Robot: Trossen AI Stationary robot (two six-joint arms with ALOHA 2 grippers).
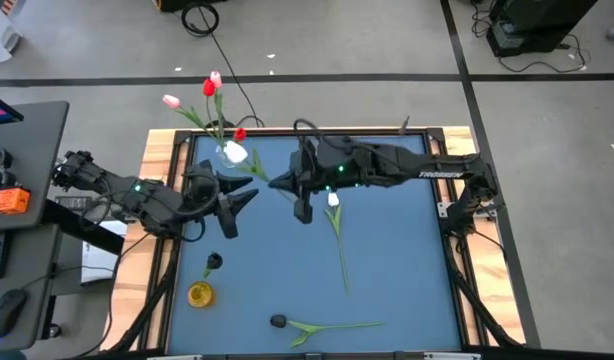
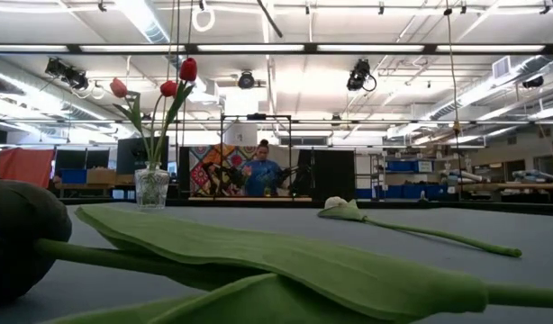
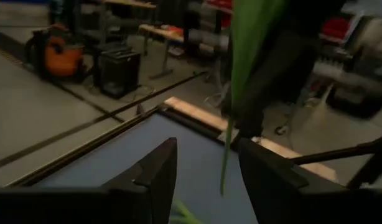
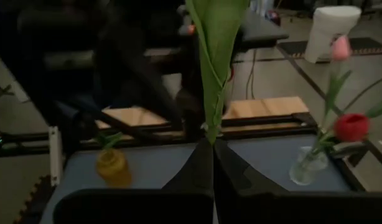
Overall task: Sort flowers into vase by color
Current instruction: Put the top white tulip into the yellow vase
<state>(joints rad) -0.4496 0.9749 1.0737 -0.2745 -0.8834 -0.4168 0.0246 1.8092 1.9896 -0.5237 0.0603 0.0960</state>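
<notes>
**Both arms met over the far half of the table, right gripper clamped on a tulip stem**

From above, the left gripper [image 1: 230, 203] sat near the table's [image 1: 407, 290] far left corner, its fingers spread apart. The right gripper [image 1: 287, 185] reached across the far edge toward it, close beside a glass vase [image 1: 233, 153] holding red and pink tulips [image 1: 209, 87]. A white tulip [image 1: 334, 200] lay on the blue surface just under the right arm, its stem running toward the near side. A dark-headed flower [image 1: 278, 321] lay along the near edge, and a small yellow vase [image 1: 199, 294] stood at the near left.

At table height, the glass vase [image 2: 151, 187] stood upright at the far left with three red and pink buds above it. The white tulip [image 2: 336, 203] lay flat farther right. A dark bud [image 2: 20, 236] and broad green leaves filled the foreground. A person showed in the room behind.

The left wrist camera showed its fingers [image 3: 160, 171] apart, with a green leaf [image 3: 250, 37] hanging between them, untouched as far as could be seen.

The right wrist camera showed its fingers [image 4: 231, 171] pressed together on the stem just below a green leaf [image 4: 213, 56], with the glass vase [image 4: 308, 164] and the yellow vase [image 4: 112, 167] beyond.
</notes>
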